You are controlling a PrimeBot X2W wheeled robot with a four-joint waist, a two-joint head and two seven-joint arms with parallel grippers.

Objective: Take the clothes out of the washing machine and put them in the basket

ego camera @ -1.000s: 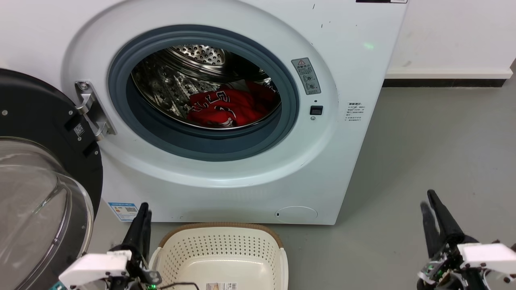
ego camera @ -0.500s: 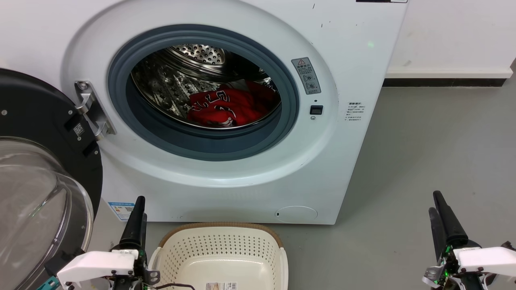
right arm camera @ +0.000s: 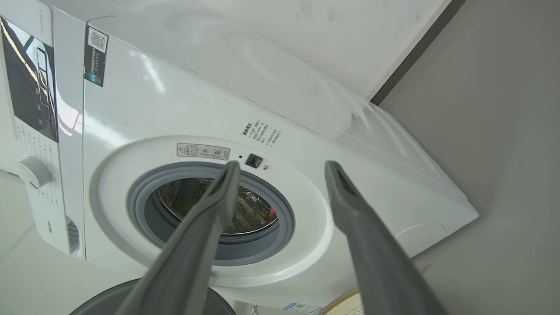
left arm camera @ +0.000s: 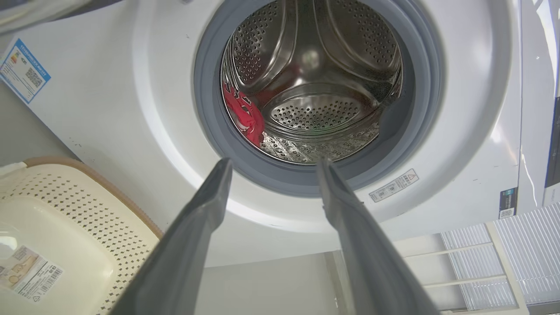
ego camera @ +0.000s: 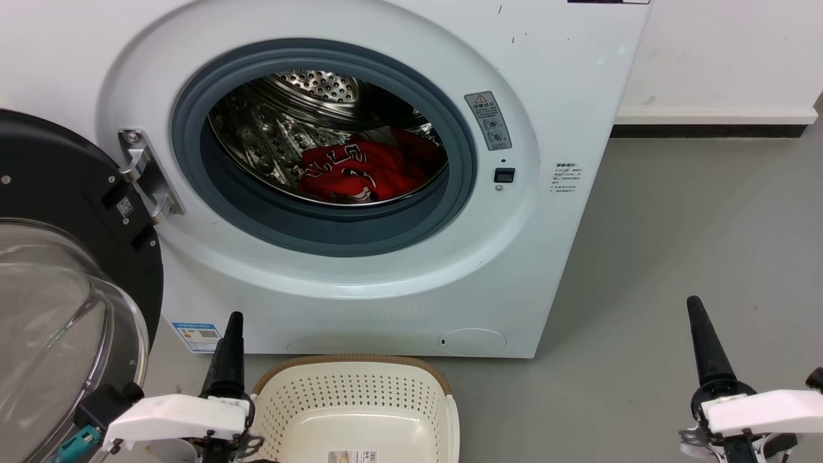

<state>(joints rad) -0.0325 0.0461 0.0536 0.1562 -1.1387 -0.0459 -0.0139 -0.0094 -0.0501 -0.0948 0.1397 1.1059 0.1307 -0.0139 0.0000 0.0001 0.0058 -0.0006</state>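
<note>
The bright red jersey-fabric clothes are lying bunched in the low right part of the perforated steel drum, inside the washing machine. The machine is a smooth white box whose round porthole is ringed by a thick grey rubber gasket. White and black lettering is showing on the crumpled cloth. The door, a round black frame around a bulging bowl of clear glass, is hanging wide open at the left on a bright metal hinge. The basket is sitting on the matte grey floor just in front of the machine's base. It is cream plastic with rounded corners, rows of small holes in its walls and a brown woven-look rim, and a label sticker is showing on its smooth base. The left jaws are standing spread and gripping nothing, just left of the basket, their long dark tapering fingers pointing toward the porthole. The right jaws are likewise standing spread, fingers apart, over the floor at the near right, well apart from the basket and aiming at the machine's front
</note>
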